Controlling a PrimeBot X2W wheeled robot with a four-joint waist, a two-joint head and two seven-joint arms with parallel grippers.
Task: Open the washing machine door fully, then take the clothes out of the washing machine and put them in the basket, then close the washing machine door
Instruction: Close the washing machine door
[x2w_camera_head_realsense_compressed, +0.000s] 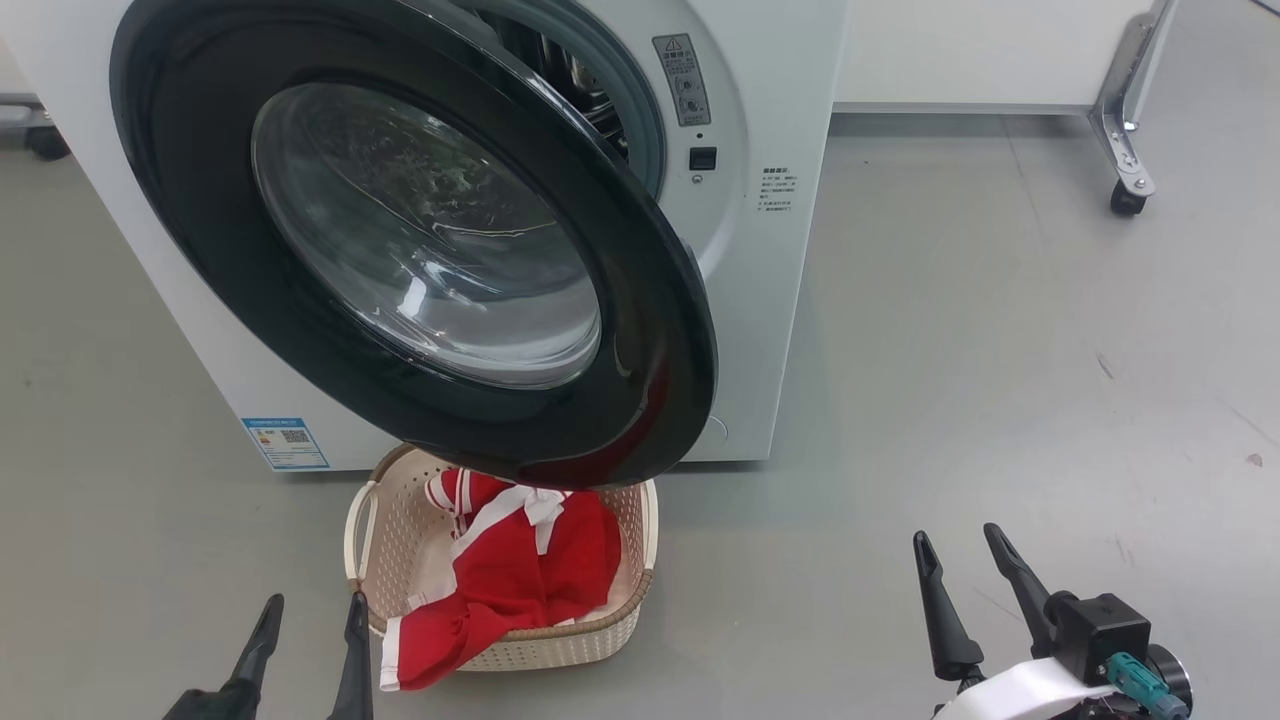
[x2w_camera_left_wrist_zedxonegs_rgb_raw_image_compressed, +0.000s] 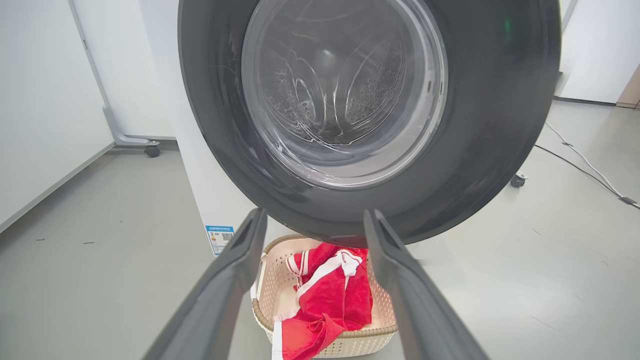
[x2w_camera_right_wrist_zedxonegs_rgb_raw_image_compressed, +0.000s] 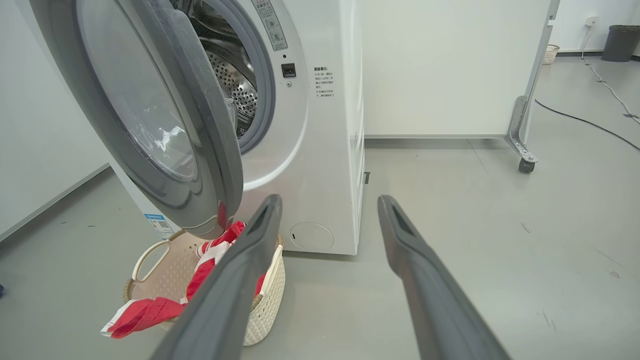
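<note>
The washing machine (x2w_camera_head_realsense_compressed: 780, 90) (x2w_camera_right_wrist_zedxonegs_rgb_raw_image_compressed: 325, 165) stands ahead, white. Its door (x2w_camera_head_realsense_compressed: 420, 240) (x2w_camera_left_wrist_zedxonegs_rgb_raw_image_compressed: 365, 100) (x2w_camera_right_wrist_zedxonegs_rgb_raw_image_compressed: 150, 115) hangs partly open, swung out over the basket, with the steel drum showing behind it. The cream basket (x2w_camera_head_realsense_compressed: 610, 630) (x2w_camera_left_wrist_zedxonegs_rgb_raw_image_compressed: 370, 340) (x2w_camera_right_wrist_zedxonegs_rgb_raw_image_compressed: 267, 295) sits on the floor under the door. The red clothes (x2w_camera_head_realsense_compressed: 520, 570) (x2w_camera_left_wrist_zedxonegs_rgb_raw_image_compressed: 330, 300) (x2w_camera_right_wrist_zedxonegs_rgb_raw_image_compressed: 150, 310) with white trim lie in it, one part draped over the near rim. My left gripper (x2w_camera_head_realsense_compressed: 312, 610) (x2w_camera_left_wrist_zedxonegs_rgb_raw_image_compressed: 315, 220) is open, just left of the basket. My right gripper (x2w_camera_head_realsense_compressed: 958, 545) (x2w_camera_right_wrist_zedxonegs_rgb_raw_image_compressed: 330, 205) is open, to the basket's right, holding nothing.
A white partition on a castor foot (x2w_camera_head_realsense_compressed: 1125, 190) (x2w_camera_right_wrist_zedxonegs_rgb_raw_image_compressed: 525, 165) stands right of the machine. A cable (x2w_camera_left_wrist_zedxonegs_rgb_raw_image_compressed: 585, 170) (x2w_camera_right_wrist_zedxonegs_rgb_raw_image_compressed: 585, 120) runs across the grey floor. A dark bin (x2w_camera_right_wrist_zedxonegs_rgb_raw_image_compressed: 620, 42) sits far back. Another partition (x2w_camera_left_wrist_zedxonegs_rgb_raw_image_compressed: 150, 150) stands to the machine's other side.
</note>
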